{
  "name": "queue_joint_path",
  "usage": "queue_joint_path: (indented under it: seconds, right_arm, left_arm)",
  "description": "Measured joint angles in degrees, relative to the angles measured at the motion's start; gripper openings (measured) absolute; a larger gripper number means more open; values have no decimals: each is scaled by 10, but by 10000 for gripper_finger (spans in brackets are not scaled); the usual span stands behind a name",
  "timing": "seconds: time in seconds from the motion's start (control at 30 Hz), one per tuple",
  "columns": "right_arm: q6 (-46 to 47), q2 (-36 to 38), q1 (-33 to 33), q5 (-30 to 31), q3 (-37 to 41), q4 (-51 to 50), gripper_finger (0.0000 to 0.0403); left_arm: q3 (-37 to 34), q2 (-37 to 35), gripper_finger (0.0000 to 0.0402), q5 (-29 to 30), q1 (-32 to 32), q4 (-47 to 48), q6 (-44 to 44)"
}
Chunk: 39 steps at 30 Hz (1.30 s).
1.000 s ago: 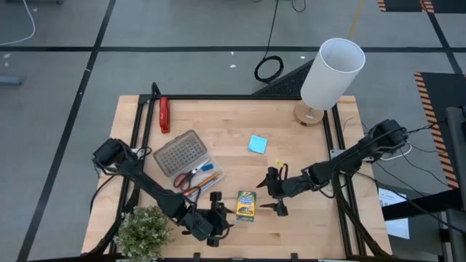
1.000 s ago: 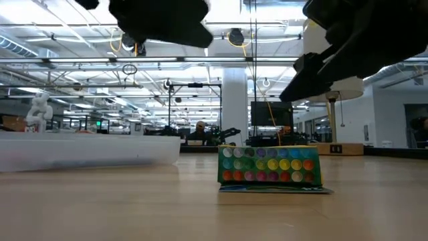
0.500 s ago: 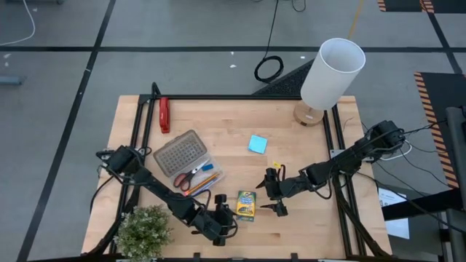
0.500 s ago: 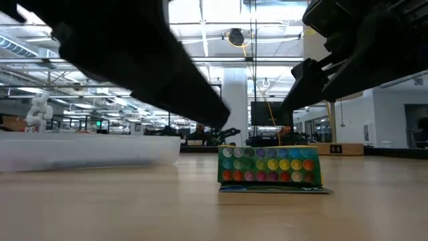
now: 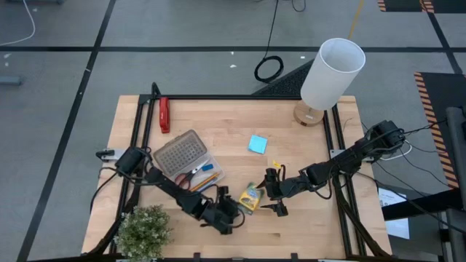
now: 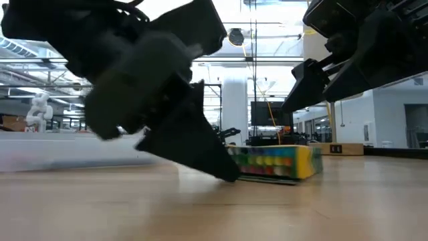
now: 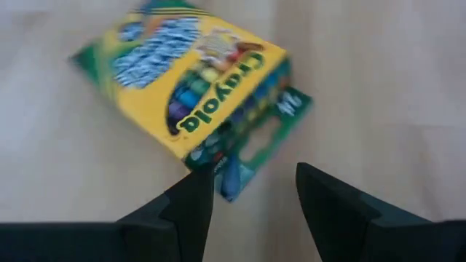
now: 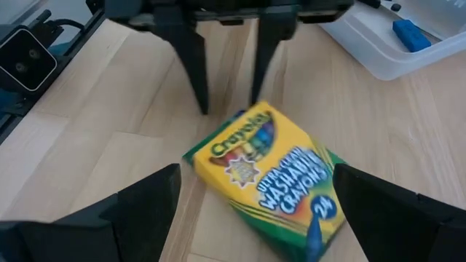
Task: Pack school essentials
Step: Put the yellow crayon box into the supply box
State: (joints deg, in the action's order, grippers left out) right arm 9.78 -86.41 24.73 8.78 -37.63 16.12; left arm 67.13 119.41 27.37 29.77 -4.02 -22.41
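Left tool [image 5: 237, 210], fingers spread, met the tilted yellow-green crayon box [image 5: 251, 197]; right tool [image 5: 276, 195] waited open, just right. Step: grasping box. Next likely requires straddling, then clenching.

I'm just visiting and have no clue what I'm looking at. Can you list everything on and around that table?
Crayon box: one, yellow-green, front middle, between the grippers.
Notepad: one, light blue, table centre.
Clear case: one, grey dotted lid, left of centre.
Scissors: one, red-handled, in the case.
Orange pencil: one, in the case.
Red bar tool: one, back left.
Lamp: one, white shade, back right.
Plant: one, green, front left corner.
Table: one, light wood.
Left gripper: dark, open, at the crayon box's left edge.
Right gripper: dark, open, right of the crayon box.
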Motion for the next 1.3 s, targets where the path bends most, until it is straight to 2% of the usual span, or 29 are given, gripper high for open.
queue_joint_path:
  seconds: [0.2,0.4,0.57,0.73,0.83,0.97,1.03,1.13,1.3]
  right_arm:
    - [0,0,0,-1,0,-17,354]
    - [-6,0,0,0,0,-53,354]
    - [-58,0,-6,1,0,-41,354]
    - [-97,0,-29,-21,0,-24,354]
    - [-107,0,-57,-66,0,-20,355]
    - [-120,0,-91,-148,0,-6,355]
    - [-132,0,-103,-171,0,-2,355]
    - [-135,-5,-117,-194,0,2,355]
    - [-139,-11,-123,-196,0,2,355]
  left_arm:
    - [0,0,200,99,-16,37,-24]
    - [0,0,200,105,-22,45,-49]
    - [0,-6,200,103,-12,43,-54]
    - [0,-14,200,86,6,34,-64]
    - [0,-14,200,72,13,26,-64]
    - [0,-14,200,-20,4,12,-65]
    - [0,-14,200,-47,0,-9,-64]
    - [0,-14,200,-56,-7,-27,-48]
    - [0,-14,200,-51,-23,-9,-44]
